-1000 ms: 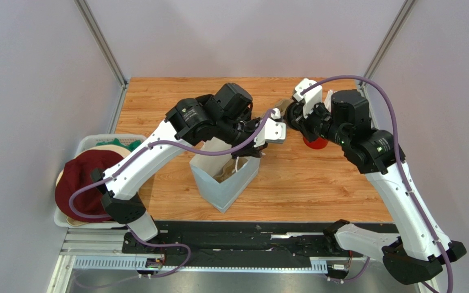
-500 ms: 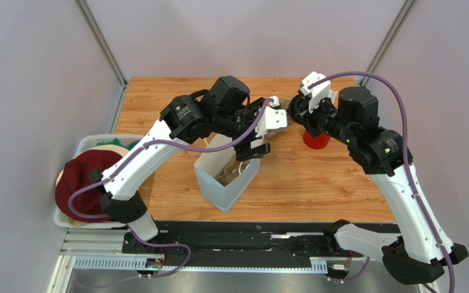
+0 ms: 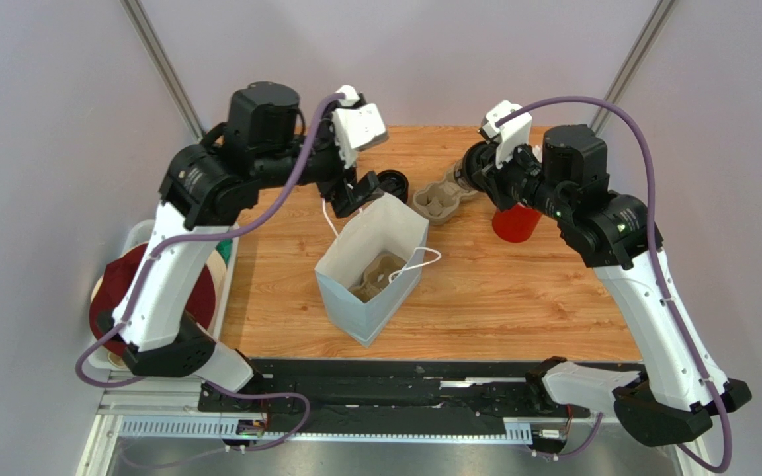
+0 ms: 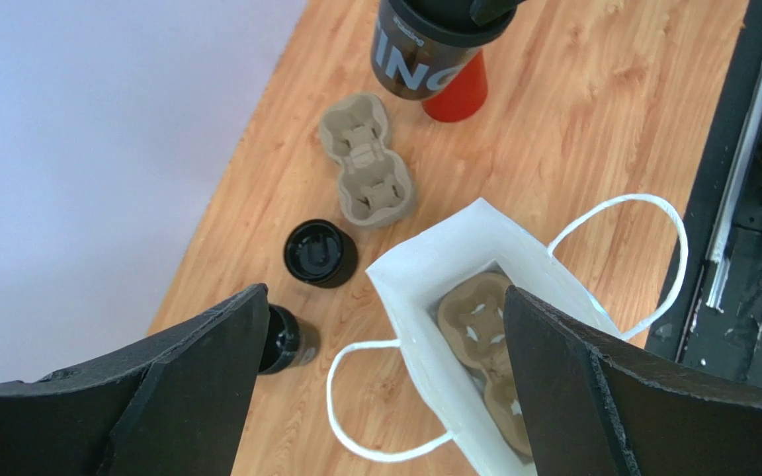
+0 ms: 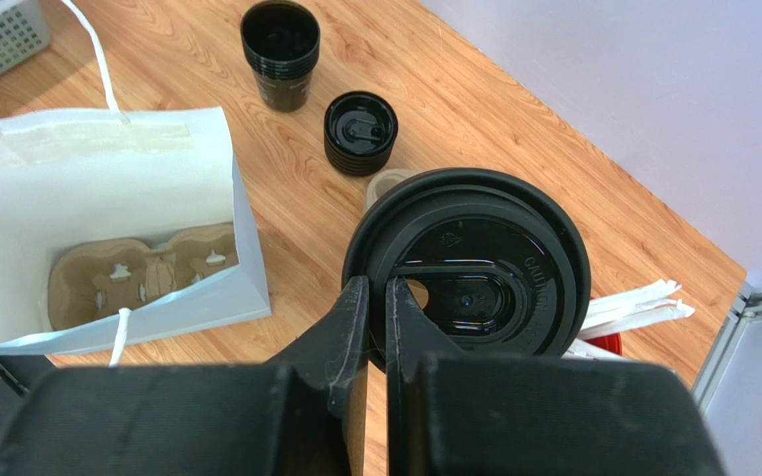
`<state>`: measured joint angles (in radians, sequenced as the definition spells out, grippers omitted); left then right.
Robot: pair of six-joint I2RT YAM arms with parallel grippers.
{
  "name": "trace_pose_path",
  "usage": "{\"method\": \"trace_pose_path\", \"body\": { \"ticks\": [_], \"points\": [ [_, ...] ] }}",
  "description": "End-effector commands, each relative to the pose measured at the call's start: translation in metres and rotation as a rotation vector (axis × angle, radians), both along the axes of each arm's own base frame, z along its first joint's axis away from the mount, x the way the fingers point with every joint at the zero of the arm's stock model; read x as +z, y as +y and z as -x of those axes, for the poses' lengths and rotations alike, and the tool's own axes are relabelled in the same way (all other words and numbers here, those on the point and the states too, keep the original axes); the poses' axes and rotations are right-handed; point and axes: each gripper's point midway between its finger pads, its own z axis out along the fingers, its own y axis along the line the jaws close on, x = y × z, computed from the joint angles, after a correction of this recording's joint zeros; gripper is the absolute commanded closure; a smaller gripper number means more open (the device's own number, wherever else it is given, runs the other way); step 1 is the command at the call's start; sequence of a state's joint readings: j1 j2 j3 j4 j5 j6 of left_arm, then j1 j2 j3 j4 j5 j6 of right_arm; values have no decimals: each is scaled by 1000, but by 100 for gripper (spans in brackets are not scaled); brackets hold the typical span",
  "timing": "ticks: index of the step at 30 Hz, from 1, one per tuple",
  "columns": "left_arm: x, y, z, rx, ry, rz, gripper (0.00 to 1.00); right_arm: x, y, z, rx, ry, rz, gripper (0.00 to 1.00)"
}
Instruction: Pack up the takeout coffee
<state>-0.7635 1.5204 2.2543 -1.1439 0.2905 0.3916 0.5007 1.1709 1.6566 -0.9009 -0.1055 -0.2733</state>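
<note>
The takeout coffee (image 5: 474,268) is pinched at its lid rim by the right gripper (image 5: 375,290) and held above the table (image 3: 514,297), toward the far edge. The left gripper (image 4: 383,291) is spread wide and empty above the white bag (image 3: 350,297). A carrier tray (image 4: 479,317) is seated inside the bag. Lowering the cup into the bag remains to be done.

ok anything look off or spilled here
No spill or damage shows. One oddity: the right gripper holds the lidded coffee cup only by a pinch at the lid's rim, which might slip. The white paper bag stands open with a cup carrier inside.
</note>
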Motion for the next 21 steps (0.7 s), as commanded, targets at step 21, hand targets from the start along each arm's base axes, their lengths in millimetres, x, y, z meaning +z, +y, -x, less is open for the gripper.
{"method": "trace_pose_path", "body": {
  "ticks": [21],
  "points": [
    [-43,117,-42,437,73,59,2,23,106,50,480,180,-106,100]
  ]
}}
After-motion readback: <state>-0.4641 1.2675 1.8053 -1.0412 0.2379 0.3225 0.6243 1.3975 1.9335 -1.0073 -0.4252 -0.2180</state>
